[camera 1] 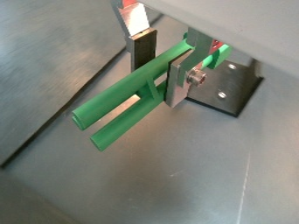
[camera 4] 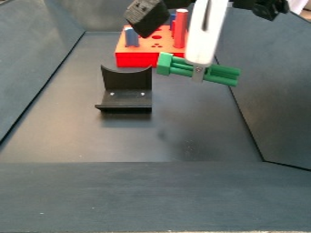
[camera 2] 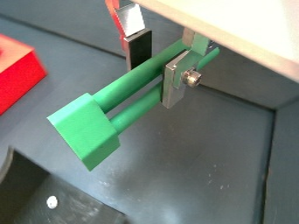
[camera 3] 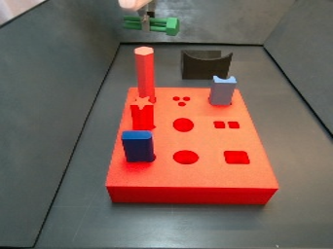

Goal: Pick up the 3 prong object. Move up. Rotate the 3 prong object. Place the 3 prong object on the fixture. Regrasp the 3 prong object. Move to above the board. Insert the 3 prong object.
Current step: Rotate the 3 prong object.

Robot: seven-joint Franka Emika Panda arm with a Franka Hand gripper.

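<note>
Dark gray floor with gray walls holds everything. Up in the air hangs the hand (camera 4: pixel 195 64), its silver fingers (camera 1: pixel 177 80) pointing down and pinching the 3 prong object (camera 4: pixel 195 69) across its middle. This green piece lies flat and sideways, with its prongs (camera 1: pixel 114 112) sticking out one way and its blocky end (camera 2: pixel 83 131) the other. In a side view it floats just beside and above the fixture (camera 4: pixel 124 87), not touching it. In a side view the board (camera 3: pixel 208 167) sits well apart, with a tall red cylinder (camera 3: pixel 144 73) and blue blocks (camera 3: pixel 138 147) on it.
</note>
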